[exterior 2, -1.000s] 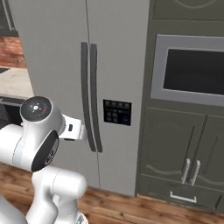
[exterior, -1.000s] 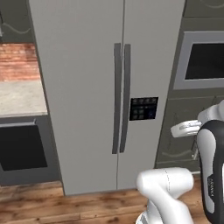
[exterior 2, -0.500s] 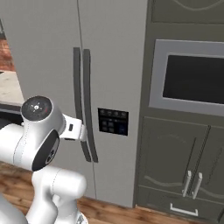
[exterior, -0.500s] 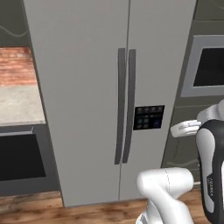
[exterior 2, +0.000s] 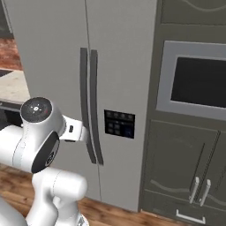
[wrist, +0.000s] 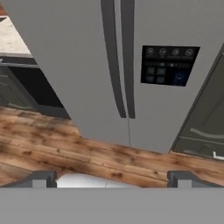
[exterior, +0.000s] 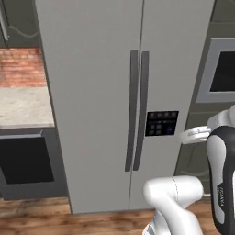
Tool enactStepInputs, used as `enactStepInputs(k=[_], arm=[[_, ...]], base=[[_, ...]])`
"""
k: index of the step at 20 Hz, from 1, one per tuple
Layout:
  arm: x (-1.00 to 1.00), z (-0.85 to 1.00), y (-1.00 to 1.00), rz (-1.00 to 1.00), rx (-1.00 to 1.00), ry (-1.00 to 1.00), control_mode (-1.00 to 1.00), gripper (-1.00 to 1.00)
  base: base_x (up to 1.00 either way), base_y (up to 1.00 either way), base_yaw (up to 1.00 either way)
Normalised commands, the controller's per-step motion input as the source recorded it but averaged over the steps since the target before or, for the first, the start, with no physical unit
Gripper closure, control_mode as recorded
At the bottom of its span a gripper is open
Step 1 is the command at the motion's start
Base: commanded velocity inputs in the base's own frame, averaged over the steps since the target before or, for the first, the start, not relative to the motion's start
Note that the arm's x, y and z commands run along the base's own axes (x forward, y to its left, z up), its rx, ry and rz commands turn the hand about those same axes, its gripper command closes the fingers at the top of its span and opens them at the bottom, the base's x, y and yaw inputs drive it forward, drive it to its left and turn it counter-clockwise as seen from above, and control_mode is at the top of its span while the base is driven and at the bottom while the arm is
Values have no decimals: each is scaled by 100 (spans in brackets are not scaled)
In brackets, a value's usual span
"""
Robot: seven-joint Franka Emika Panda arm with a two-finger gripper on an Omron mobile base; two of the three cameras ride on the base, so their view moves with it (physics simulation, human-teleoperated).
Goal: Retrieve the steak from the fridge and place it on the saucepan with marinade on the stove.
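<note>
Fridge [exterior: 96,101] dead ahead, both doors shut, two dark vertical handles [exterior: 137,110] side by side at the centre seam, one dispenser panel [exterior: 161,123] on the right door at 3 o'clock of them; steak can't be seen with the doors closed. Gripper [wrist: 112,178] spread wide, holding nothing, with open wood floor [wrist: 52,144] between it and the door edge. Since the earlier frame the whole scene has grown and shifted, so the base has driven closer; the fridge itself is unchanged.
</note>
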Motion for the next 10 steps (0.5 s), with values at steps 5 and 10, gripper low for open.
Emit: enactStepInputs(k=[5, 10], arm=[[0, 0, 0, 0, 0, 0, 100, -100], [0, 0, 0, 0, 0, 0, 100, -100]], base=[[2, 0, 18], [3, 0, 10]])
